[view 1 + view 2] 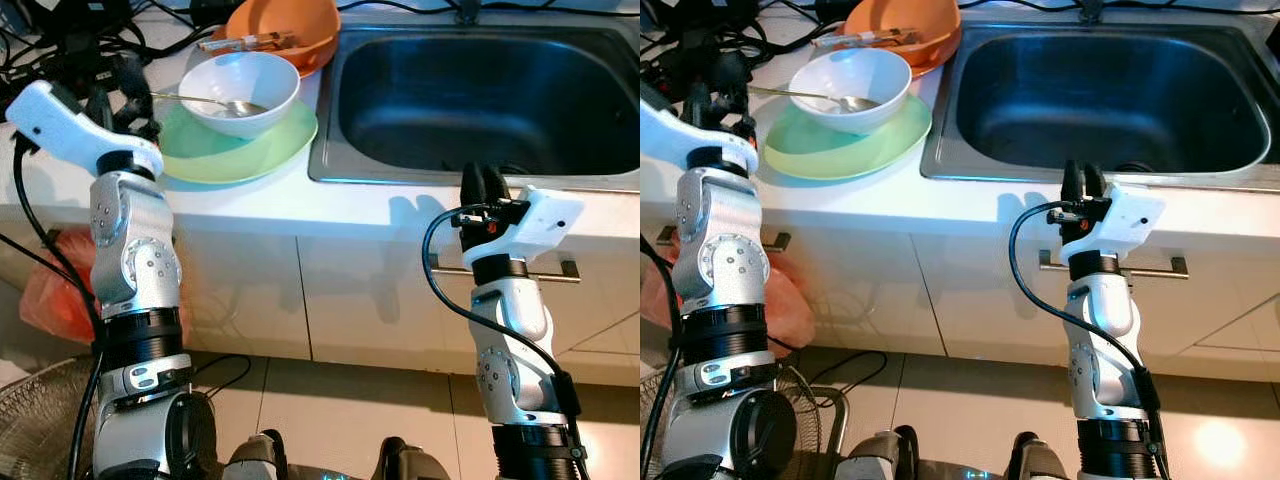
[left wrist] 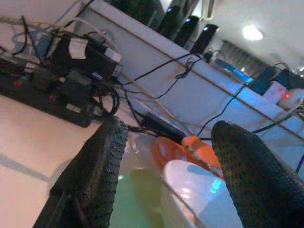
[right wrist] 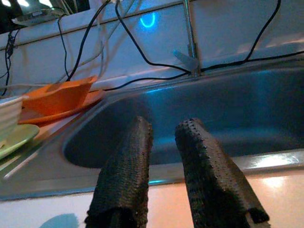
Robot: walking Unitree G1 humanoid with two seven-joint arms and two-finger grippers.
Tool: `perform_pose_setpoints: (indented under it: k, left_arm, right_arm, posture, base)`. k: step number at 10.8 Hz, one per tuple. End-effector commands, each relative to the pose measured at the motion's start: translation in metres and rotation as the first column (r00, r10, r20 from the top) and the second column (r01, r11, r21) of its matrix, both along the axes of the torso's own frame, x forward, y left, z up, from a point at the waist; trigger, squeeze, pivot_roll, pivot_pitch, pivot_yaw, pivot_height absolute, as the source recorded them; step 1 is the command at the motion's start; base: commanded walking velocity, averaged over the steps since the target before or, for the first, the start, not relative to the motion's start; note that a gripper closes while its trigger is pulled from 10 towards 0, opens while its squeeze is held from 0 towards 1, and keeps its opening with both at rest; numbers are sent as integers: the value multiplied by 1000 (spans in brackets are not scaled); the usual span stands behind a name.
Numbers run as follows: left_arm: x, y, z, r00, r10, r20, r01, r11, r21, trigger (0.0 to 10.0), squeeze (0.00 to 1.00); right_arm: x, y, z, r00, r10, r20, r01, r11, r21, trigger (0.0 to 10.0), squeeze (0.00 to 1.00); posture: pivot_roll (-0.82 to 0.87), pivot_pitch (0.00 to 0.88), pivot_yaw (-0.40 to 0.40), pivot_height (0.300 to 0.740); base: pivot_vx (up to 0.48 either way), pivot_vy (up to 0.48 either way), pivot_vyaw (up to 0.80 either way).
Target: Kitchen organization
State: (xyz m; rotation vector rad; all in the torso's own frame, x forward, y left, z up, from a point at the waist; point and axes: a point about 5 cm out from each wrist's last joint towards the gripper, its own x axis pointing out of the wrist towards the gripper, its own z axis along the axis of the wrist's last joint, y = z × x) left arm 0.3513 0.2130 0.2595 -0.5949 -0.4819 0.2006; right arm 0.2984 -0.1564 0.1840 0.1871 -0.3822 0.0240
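Observation:
A white bowl (image 1: 240,90) with a metal spoon (image 1: 200,100) in it stands on a green plate (image 1: 275,145) on the white counter, left of the sink (image 1: 480,90). Behind it sits an orange bowl (image 1: 300,30) holding a utensil. My left gripper (image 1: 118,112) hovers at the plate's left edge, open, with nothing between its fingers; the left wrist view looks past my left gripper (image 2: 171,128) at the plate (image 2: 137,199) and both bowls. My right gripper (image 1: 484,175) is held level at the sink's front rim, slightly open and holding nothing, its fingers (image 3: 128,161) pointing into the steel basin (image 3: 228,118).
A tangle of black cables and a power strip (image 1: 60,40) crowds the counter's back left. Below the counter are cabinet doors with a metal handle (image 1: 560,270). A red plastic bag (image 1: 55,290) and a wire mesh basket lie on the floor at the left.

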Motion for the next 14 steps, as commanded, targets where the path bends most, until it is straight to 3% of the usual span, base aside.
perform_pose_setpoints:
  k: [1,8,14]
  left_arm:
    - [2,3,3,1000,17,7,-17,1000,-22,10000,0]
    - [24,-9,3,998,-35,-61,30,997,-71,10000,0]
    - [41,-2,-8,989,-11,-147,0,997,-80,10000,0]
  right_arm:
    - [0,2,-1,1000,2,4,-2,1000,-7,10000,0]
    - [1,4,0,1000,7,7,-7,1000,-4,10000,0]
    - [0,4,0,1000,8,9,-8,1000,-3,10000,0]
  posture:
    - [104,176,62,740]
    - [95,174,69,740]
    - [84,167,70,740]
  base:
    - [0,0,0]
    - [0,0,0]
    - [0,0,0]
